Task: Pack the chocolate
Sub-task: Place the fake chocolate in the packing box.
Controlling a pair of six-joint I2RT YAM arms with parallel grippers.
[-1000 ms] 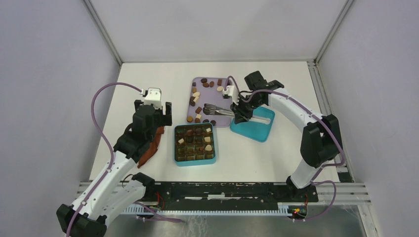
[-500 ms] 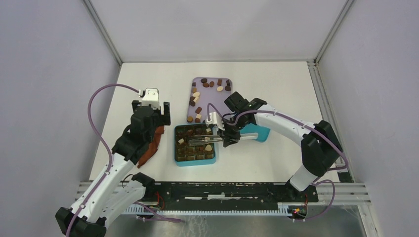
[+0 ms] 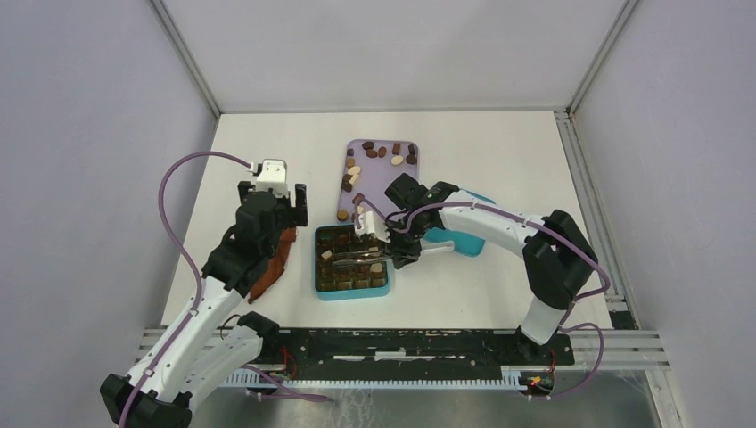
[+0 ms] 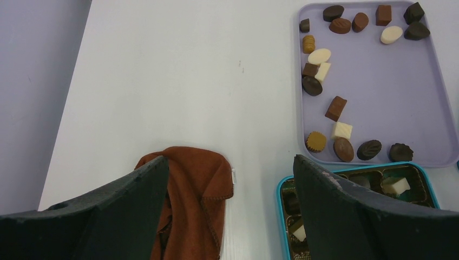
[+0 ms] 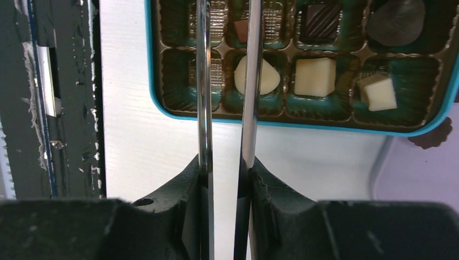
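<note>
Chocolates [image 3: 373, 152] in dark brown, mid brown and cream lie loose on the lavender tray [image 3: 397, 183], which also shows in the left wrist view [image 4: 389, 92]. More pieces [image 5: 315, 76] sit in cells of the teal box [image 3: 352, 294], whose rim shows in the right wrist view [image 5: 270, 123]. My right gripper [image 3: 395, 250] [image 5: 226, 168] is shut on metal tongs [image 3: 357, 256] [image 5: 250, 81] that reach over the box. The tong tips run out of the wrist view. My left gripper [image 3: 270, 214] [image 4: 230, 162] is open and empty, above the table left of the box.
A reddish-brown cloth [image 3: 272, 267] [image 4: 195, 184] lies left of the box under my left gripper. The teal lid [image 3: 456, 242] lies right of the box, partly under my right arm. The metal rail runs along the near table edge [image 3: 401, 343].
My right gripper has carried the tongs from the lavender tray down and left, over the teal box. The left arm has barely moved.
</note>
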